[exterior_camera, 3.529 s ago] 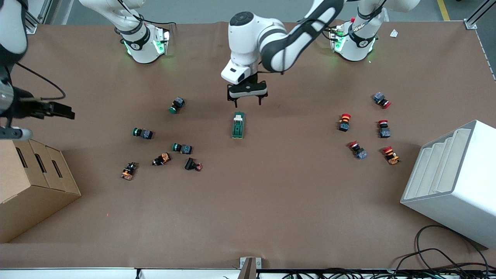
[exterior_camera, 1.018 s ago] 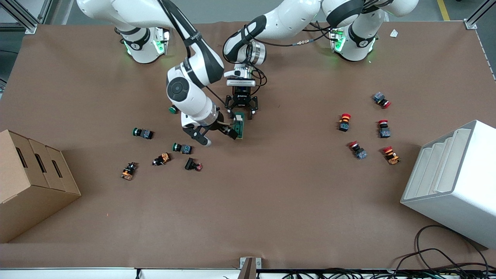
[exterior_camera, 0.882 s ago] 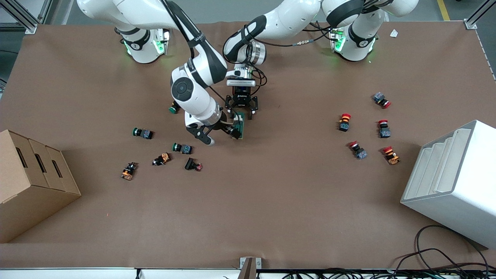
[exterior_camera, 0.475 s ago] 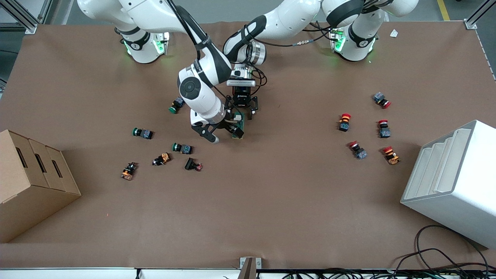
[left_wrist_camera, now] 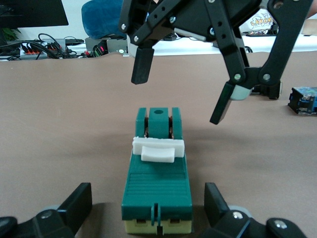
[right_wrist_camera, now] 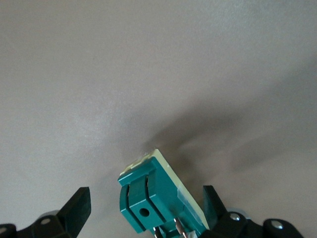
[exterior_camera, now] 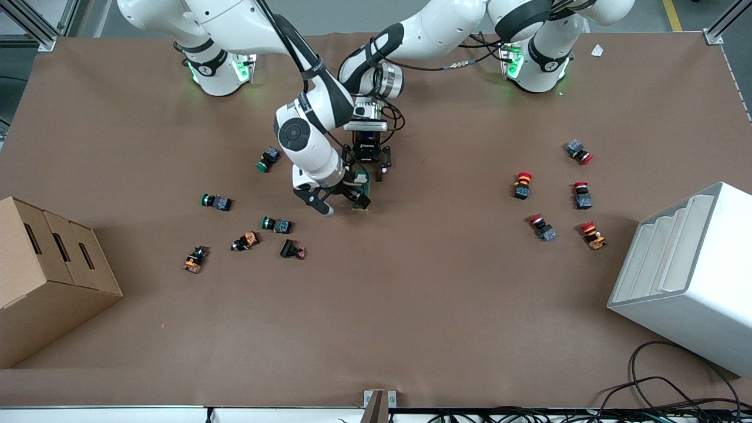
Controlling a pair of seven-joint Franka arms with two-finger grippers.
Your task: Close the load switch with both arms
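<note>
Switch (exterior_camera: 362,189) lies mid-table between both arms' spread fingers: left gripper (exterior_camera: 367,166) flanks it to steady it, right gripper (exterior_camera: 336,202) hovers over it, seemingly for the lever (left_wrist_camera: 158,149).

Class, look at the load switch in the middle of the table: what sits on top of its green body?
A white lever piece lies across the top of the load switch. The right gripper hangs open above; the switch's underside is hidden.

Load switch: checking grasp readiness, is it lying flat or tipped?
Flat: the load switch rests base-down on the table, white lever facing up.
</note>
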